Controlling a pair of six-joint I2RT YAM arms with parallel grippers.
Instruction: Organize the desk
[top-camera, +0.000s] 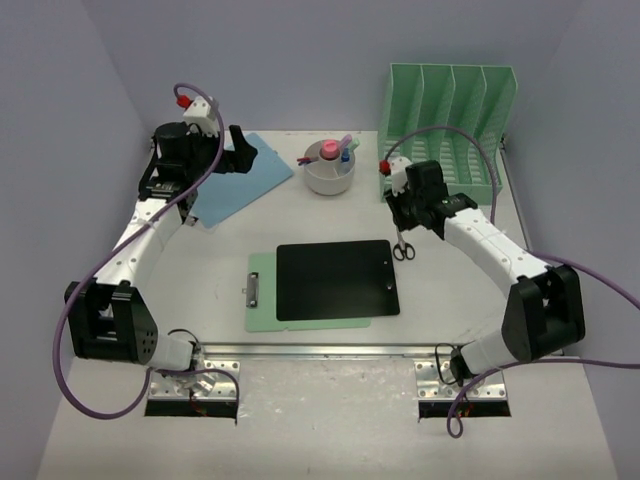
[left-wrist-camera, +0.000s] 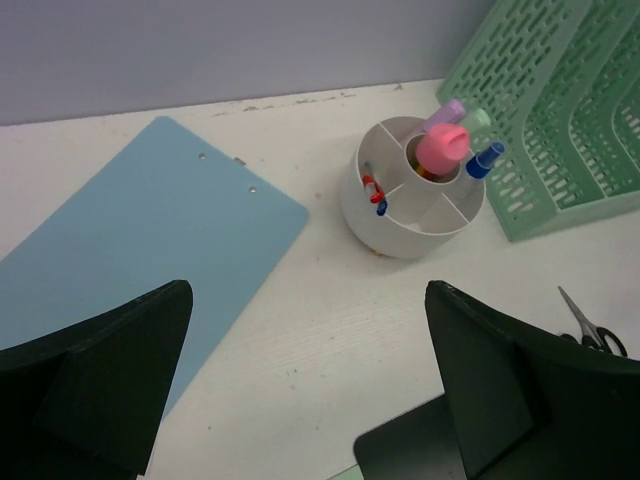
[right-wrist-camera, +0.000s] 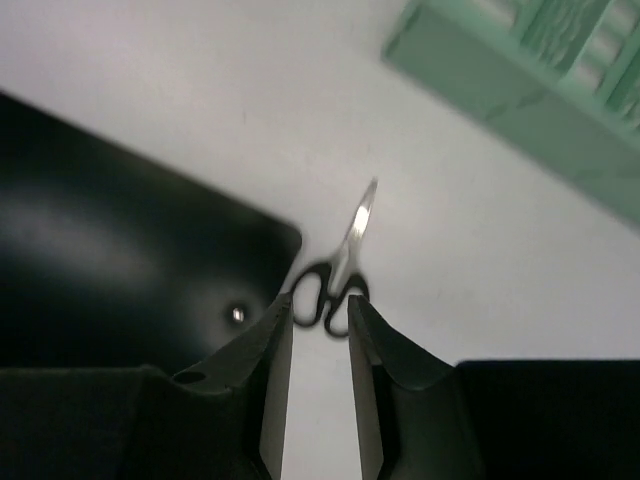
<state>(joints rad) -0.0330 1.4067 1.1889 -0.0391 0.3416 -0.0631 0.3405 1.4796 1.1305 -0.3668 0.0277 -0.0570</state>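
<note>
The desk is an off-white tabletop. Black-handled scissors lie on it, right of a black clipboard that rests on a green clipboard. My right gripper hovers over the scissors. In the right wrist view its jaws stand a narrow gap apart and empty, with the scissors' handles just beyond the tips. My left gripper is wide open and empty, above the desk by a blue clipboard.
A white round pen holder with markers stands at the back centre. A mint-green slotted file rack stands at the back right. A metal rail runs along the near edge. Lavender walls enclose the desk.
</note>
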